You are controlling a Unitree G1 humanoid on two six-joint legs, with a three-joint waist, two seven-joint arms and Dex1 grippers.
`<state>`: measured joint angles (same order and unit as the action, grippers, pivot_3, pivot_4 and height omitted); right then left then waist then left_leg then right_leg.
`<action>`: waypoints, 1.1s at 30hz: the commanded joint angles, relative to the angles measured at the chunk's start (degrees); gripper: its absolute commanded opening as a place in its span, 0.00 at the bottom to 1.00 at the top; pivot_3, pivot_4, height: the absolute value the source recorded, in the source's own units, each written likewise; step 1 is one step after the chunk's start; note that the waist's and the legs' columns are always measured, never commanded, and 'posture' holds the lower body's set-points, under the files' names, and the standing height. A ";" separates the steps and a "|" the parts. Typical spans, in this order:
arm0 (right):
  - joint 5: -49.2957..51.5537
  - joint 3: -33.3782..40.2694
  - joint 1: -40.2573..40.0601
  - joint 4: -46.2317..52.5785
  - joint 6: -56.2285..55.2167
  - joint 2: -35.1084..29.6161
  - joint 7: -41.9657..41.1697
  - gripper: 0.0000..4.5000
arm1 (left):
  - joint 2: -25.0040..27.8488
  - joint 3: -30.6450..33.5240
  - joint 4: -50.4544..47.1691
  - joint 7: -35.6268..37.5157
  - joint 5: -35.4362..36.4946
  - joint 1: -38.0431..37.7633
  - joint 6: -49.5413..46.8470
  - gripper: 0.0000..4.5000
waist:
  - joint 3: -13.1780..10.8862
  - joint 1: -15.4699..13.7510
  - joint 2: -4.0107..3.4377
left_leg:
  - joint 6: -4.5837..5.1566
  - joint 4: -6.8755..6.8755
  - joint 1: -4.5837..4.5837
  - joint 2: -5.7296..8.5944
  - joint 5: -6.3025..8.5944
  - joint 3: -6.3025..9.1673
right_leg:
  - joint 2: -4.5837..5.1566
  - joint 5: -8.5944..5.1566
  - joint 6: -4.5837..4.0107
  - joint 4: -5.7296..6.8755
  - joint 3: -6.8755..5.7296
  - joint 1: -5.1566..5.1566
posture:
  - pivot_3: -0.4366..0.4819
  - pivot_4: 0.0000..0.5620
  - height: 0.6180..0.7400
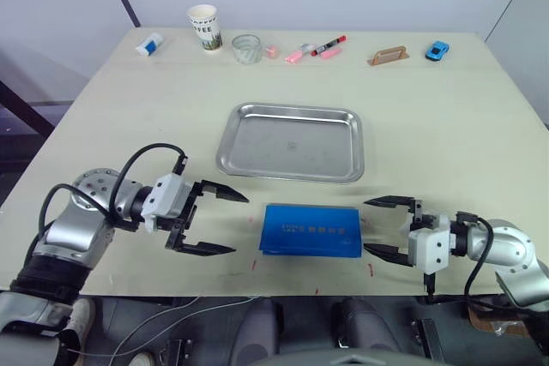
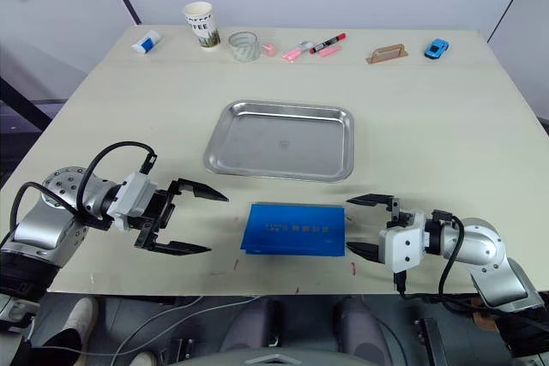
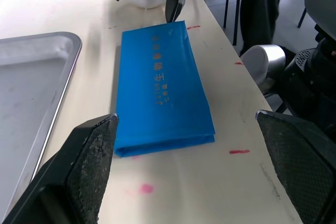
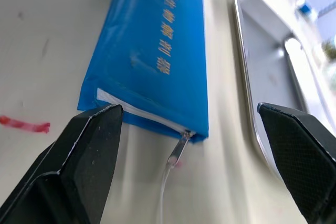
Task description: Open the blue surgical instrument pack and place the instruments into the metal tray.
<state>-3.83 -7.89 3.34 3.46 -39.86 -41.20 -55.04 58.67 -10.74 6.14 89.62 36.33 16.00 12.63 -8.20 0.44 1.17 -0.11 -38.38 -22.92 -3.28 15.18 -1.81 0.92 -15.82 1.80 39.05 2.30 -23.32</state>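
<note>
- While closed and flat, pack [image 1: 310, 230] lies between both claws, touching neither.
- Left claw [image 1: 214, 222] wide, just beside pack's end.
- Right claw [image 1: 385, 228] wide, near zipper end.
- Tray [image 1: 292, 141] beyond pack, bare.

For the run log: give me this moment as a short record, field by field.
pack: blue surgical instrument pack lies closed and flat on the table's near edge, in front of the tray
tray: metal tray empty
left gripper: fingers open, beside the pack's left end, not touching
right gripper: fingers open, at the pack's right end, facing its zipper pull
instruments: none visible
back row: paper cup, glass, markers, toy car
</note>
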 commanded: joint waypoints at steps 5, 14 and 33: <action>-4.29 -2.38 2.96 -3.03 -10.70 -0.31 4.04 1.00 | 0.32 -0.23 -2.36 2.88 1.64 1.32 -1.42 0.99 | -0.02 0.08 -0.01 | 0.00 0.00 0.02 0.00 0.00 -0.02 | 0.00 0.00 0.00 0.01 0.02 0.00 | 0.48 0.27 0.90; -6.42 -6.24 6.01 -6.29 -13.13 -0.63 6.37 0.88 | -1.59 0.57 -2.29 2.88 0.66 1.83 -2.62 1.00 | -0.04 0.14 -0.02 | 0.00 0.00 0.04 0.00 0.00 -0.03 | 0.00 0.00 -0.01 0.05 0.04 0.00 | 0.48 0.27 0.90; 10.97 -10.11 5.37 -2.22 -7.40 -6.57 1.73 0.01 | -1.36 0.87 -0.78 2.88 0.85 1.28 -1.73 1.00 | -0.05 0.13 -0.02 | 0.00 -0.01 0.04 -0.01 0.00 -0.05 | 0.01 0.00 -0.01 0.05 0.06 0.00 | 0.48 0.27 0.90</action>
<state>1.67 -17.94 9.11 -2.56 -49.83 -46.97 -51.96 56.81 -11.65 5.51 89.80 36.17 17.14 10.35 -8.26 0.57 1.15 -0.11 -38.39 -22.88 -3.30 15.18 -1.85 0.93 -15.82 1.79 39.10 2.37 -23.32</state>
